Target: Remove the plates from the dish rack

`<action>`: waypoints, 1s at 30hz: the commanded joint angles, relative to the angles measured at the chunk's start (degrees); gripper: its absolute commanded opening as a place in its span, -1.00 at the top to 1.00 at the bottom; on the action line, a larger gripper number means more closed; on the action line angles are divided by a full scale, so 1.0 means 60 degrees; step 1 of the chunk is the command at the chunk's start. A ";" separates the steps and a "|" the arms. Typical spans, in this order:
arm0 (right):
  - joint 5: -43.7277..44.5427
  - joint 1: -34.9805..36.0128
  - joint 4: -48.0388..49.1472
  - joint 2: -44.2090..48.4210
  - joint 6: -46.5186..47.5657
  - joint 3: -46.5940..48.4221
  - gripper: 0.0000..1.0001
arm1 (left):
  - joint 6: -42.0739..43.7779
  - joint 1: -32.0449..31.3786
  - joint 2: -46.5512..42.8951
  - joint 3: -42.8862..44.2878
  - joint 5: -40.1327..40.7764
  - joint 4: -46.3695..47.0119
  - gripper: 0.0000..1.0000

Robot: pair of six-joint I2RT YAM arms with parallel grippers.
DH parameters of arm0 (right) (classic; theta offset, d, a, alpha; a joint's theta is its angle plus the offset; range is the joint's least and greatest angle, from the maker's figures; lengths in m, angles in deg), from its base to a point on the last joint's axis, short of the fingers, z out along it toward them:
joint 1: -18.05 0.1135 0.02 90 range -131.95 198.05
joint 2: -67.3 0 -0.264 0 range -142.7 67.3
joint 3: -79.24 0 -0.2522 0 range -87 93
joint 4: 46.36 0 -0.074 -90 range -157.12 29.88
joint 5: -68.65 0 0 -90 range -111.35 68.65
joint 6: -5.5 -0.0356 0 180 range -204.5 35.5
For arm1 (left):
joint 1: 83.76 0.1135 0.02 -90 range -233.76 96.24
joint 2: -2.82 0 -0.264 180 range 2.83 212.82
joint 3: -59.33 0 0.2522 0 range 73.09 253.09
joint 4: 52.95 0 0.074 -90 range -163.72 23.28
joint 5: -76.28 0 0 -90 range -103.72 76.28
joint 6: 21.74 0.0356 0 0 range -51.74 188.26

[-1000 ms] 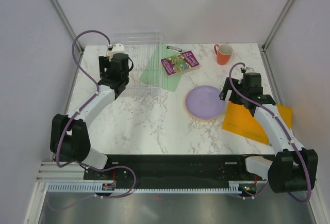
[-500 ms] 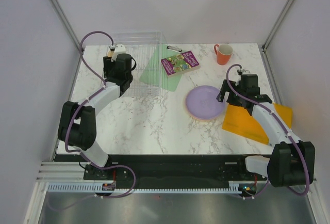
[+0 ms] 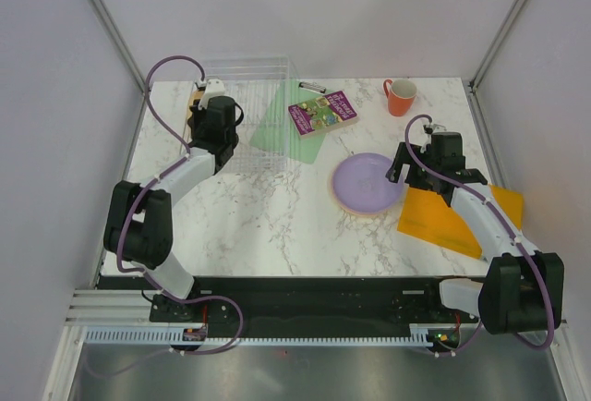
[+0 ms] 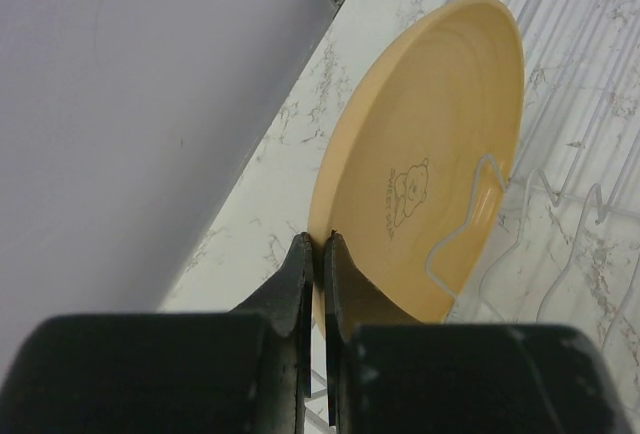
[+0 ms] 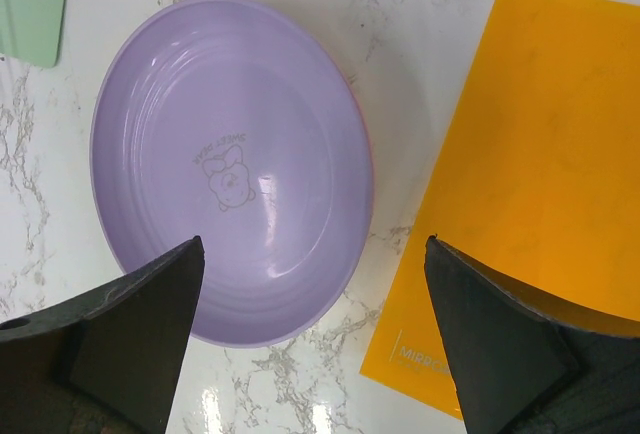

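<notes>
Top view: my left claw (image 3: 201, 98) sat at the left end of the dish rack (image 3: 254, 110), far-left on the table (image 3: 259, 225). The right claw (image 3: 404, 168) hung over the lilac plate (image 3: 367, 184), which lay flat mid-table beside an orange sheet (image 3: 443, 216). The book (image 3: 322, 111) cover was too small to read. Left wrist: the claw was pinched tight on the near rim of a yellow-orange plate (image 4: 420, 154) standing on edge among the rack's ribs. It carried a bear outline with lettering I couldn't make out. I judged the step as extracting this plate; next I'd want a straight lift clear of the ribs before swinging toward the table. Right wrist: the fingers stood wide apart, holding nothing, above the lilac plate, which bore the same bear mark. The sheet's corner print began "MIRR", with the rest cut off.
</notes>
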 commanded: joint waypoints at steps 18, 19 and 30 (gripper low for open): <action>-0.0312 -0.0039 0.0308 0.0156 0.0056 -0.0070 -0.96 | 0.2060 -0.0379 -0.1635 0.1610 0.1221 0.0636 0.96; -0.0342 -0.0010 0.0293 0.0170 0.0055 -0.0070 -0.96 | 0.2134 -0.0423 -0.1723 0.1654 0.1294 0.0680 0.95; -0.0459 -0.0025 0.0191 0.0536 -0.0018 -0.0216 -0.96 | 0.2765 -0.0599 -0.2515 0.1436 0.1280 0.1104 0.96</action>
